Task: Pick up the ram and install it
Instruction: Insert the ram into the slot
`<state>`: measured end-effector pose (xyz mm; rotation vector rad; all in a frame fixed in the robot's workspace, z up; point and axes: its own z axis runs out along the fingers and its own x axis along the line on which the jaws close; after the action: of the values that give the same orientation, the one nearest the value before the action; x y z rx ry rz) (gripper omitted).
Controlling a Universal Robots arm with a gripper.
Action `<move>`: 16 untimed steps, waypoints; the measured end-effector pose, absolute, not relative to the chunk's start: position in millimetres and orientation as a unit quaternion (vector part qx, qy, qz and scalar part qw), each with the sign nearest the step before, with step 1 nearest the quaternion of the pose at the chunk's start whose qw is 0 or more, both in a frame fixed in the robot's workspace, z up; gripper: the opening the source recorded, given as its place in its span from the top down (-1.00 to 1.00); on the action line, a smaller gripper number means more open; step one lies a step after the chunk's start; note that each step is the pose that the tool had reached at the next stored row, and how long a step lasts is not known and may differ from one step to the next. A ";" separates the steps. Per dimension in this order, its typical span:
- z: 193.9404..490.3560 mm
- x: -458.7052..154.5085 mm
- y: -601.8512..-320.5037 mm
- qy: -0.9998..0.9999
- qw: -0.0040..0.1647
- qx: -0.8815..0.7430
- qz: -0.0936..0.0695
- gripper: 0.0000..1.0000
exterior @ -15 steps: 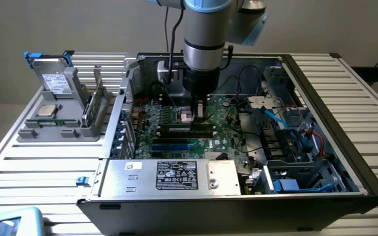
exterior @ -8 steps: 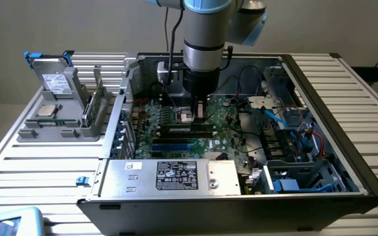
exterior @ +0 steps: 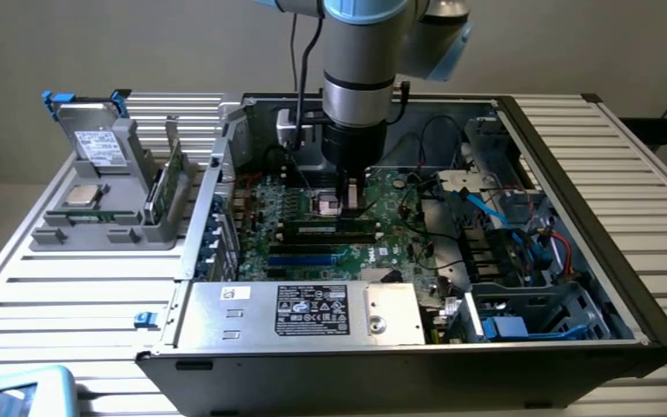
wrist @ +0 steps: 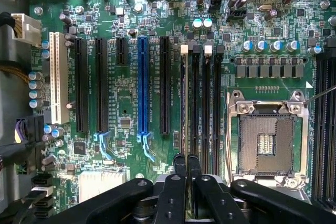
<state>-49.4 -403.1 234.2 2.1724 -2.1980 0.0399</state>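
The claw (wrist: 187,157) has its two black fingertips (wrist: 180,165) drawn together with almost no gap, directly over the middle of the ram (wrist: 184,103). Whether they nip its thin top edge or only bear on it cannot be told. The step in hand looks like seating the stick. Done well, that would mean pressing straight down along the slot and keeping the stick upright, so it does not lean toward the empty black slot (wrist: 195,103) just beside it. The pressure should be even enough that both ends sink together and the white latch (wrist: 184,50) at the far end can close. The ram stands edge-up in its slot on the green motherboard (wrist: 126,93), between the long expansion slots and the open processor socket (wrist: 265,142). In the wrist view it is a narrow pale strip as long as its slot. In the exterior view the ram (exterior: 327,228) is a slim dark-and-green stick under the arm, inside the open computer case (exterior: 426,373) on the slatted desk (exterior: 624,148).
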 end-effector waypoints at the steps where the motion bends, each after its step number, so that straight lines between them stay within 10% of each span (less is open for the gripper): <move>1: 234.1 -49.4 -403.1 -0.711 0.025 0.703 0.013 0.74; 16: 232.5 -49.3 -403.1 -0.717 0.025 0.697 0.013 0.74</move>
<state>-49.3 -403.1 232.5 2.1546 -2.2157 0.0391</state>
